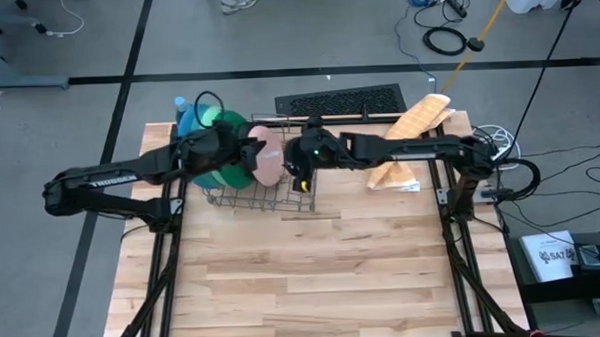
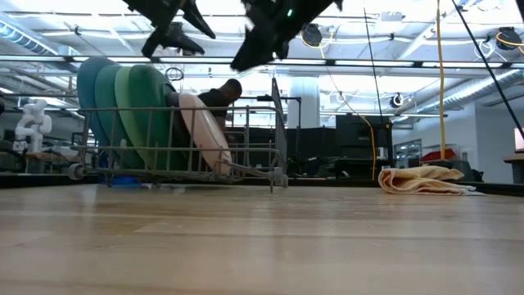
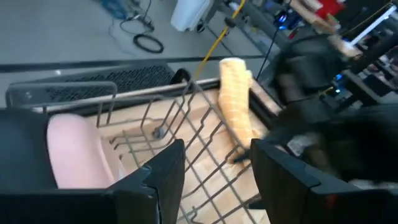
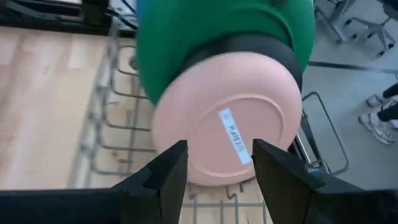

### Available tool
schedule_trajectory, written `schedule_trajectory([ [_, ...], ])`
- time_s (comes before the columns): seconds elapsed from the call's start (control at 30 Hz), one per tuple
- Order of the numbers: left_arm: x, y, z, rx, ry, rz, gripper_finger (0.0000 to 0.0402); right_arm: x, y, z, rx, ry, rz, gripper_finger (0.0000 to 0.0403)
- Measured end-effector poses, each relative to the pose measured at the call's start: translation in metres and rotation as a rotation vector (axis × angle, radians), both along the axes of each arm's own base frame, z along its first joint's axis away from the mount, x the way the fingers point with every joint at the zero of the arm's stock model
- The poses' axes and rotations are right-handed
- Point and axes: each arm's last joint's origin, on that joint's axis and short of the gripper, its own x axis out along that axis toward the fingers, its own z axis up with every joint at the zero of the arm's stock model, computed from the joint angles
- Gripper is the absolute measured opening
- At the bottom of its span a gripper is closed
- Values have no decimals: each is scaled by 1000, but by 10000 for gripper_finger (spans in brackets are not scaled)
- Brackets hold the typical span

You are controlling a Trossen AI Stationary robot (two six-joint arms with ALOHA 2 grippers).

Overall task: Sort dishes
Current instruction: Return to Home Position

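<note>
Six plates stand on edge in the grey wire rack (image 2: 270, 147): blue (image 2: 86, 90), teal, light green (image 2: 106, 98), dark green (image 2: 151, 115), black (image 2: 217, 98) and pink (image 2: 205, 131). The pink plate is the last at the rack's right end and leans back on the black one. In the right wrist view the pink plate's underside (image 4: 227, 130) with a white label faces the camera. My left gripper (image 3: 214, 177) is open and empty above the rack, over the pink plate (image 3: 74, 149). My right gripper (image 4: 217, 171) is open and empty, just right of the pink plate (image 1: 268, 155).
A blue bottle (image 1: 181, 108) stands behind the rack's left end. A black grid mat (image 1: 343, 102) lies at the far edge and a yellow towel (image 1: 409, 135) at the far right. Bare wood (image 1: 314, 278) stretches across the table's near half.
</note>
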Motion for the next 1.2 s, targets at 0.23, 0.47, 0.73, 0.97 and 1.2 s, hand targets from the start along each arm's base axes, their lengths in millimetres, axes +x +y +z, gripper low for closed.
schedule_trajectory([
  [0.23, -23, -17, 22, 164, -29, -122, 180, 18, -10, -28, 53, 12, 38, 174],
  [0.47, -48, -37, 38, 280, -71, -238, 180, 22, 21, -30, 137, 15, 209, 174],
  [0.73, -60, -47, 45, 330, -103, -277, 180, 30, 46, -55, 162, 111, 194, 173],
  [0.97, -64, -57, 41, 371, -42, -324, 178, 27, 67, -49, 133, 107, 208, 170],
  [1.2, -94, -65, 44, 498, 11, -389, 75, -16, 98, 28, -53, -44, 240, 66],
])
